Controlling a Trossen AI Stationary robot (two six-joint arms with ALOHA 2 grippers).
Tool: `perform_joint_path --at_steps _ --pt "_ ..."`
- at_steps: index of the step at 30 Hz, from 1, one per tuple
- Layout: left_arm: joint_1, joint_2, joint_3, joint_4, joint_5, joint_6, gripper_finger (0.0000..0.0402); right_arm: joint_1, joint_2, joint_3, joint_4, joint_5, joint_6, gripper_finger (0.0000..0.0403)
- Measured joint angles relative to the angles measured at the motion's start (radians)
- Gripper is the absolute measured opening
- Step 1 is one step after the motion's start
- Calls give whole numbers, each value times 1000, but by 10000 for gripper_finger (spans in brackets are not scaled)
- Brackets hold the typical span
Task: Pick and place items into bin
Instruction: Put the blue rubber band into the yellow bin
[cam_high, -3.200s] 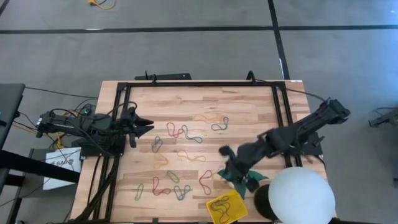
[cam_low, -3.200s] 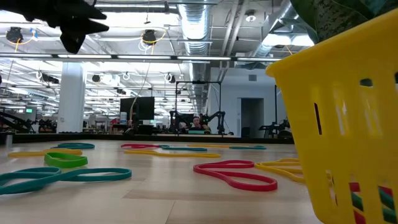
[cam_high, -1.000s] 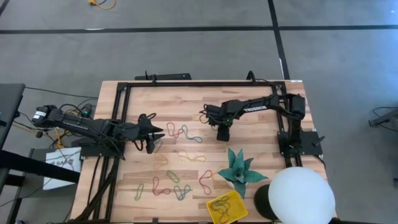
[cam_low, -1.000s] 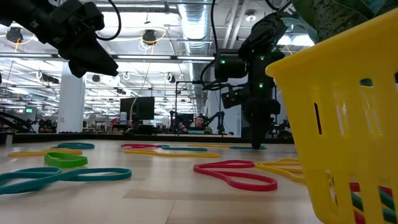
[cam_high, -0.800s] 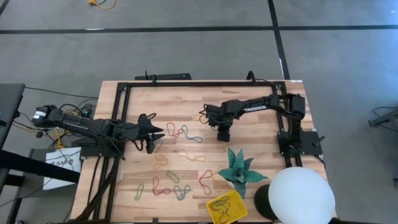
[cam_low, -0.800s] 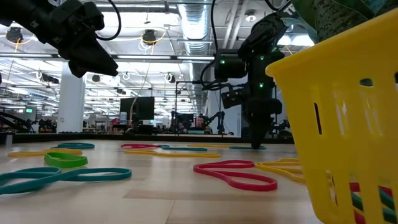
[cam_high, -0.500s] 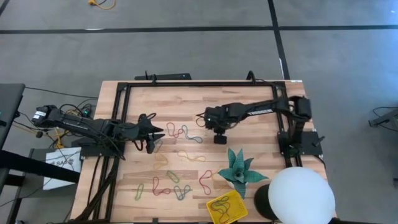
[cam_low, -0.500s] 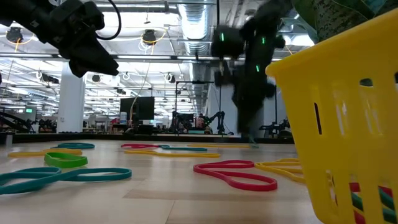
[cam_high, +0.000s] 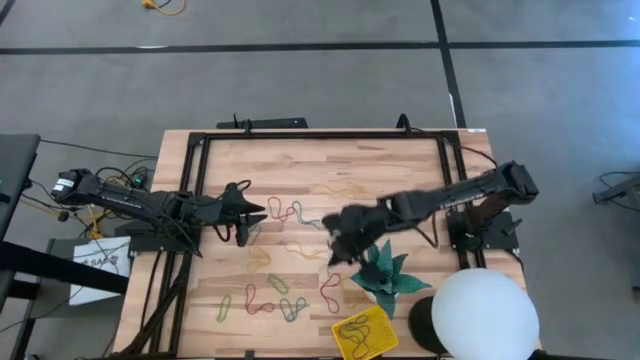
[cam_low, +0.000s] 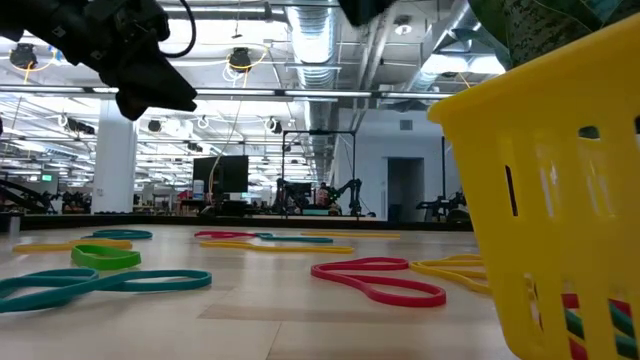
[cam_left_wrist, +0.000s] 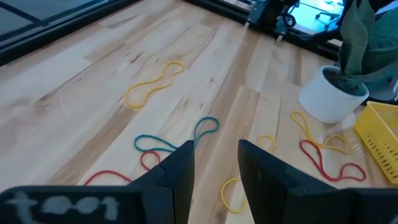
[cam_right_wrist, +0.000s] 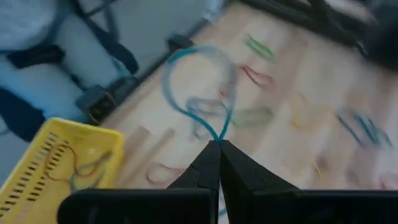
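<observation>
Between the yellow bin (cam_high: 364, 334) and the right gripper (cam_high: 338, 250) stands the green potted plant (cam_high: 383, 270), with the big white sphere (cam_high: 485, 314) just beside the bin, crowding that corner. The table's middle (cam_high: 400, 170) lies open, with flat rubber loops (cam_high: 285, 212) scattered across it. The left gripper (cam_high: 248, 212) hangs over the left edge.

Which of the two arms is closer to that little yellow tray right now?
The right. Its gripper, shut on a blue loop, hangs up-table of the yellow tray; the left gripper is far across the table.
</observation>
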Motion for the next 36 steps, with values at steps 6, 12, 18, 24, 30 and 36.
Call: perform_joint_path --at_steps 6,12,18,24,30,36 --pt "0 0 0 33 1 -17 112 92 89 0 136 -70 20 0" --pt "0 0 0 41 1 -19 112 151 164 -2 157 -144 35 0" --pt "0 0 0 42 1 -25 112 172 155 -2 145 -161 -93 0" --pt "0 0 0 42 1 -34 112 212 146 0 130 -266 -191 0" --pt "0 0 0 42 1 -35 112 244 149 -1 43 -219 -163 0" --pt "0 0 0 42 1 -44 112 243 149 -1 77 -41 19 4"
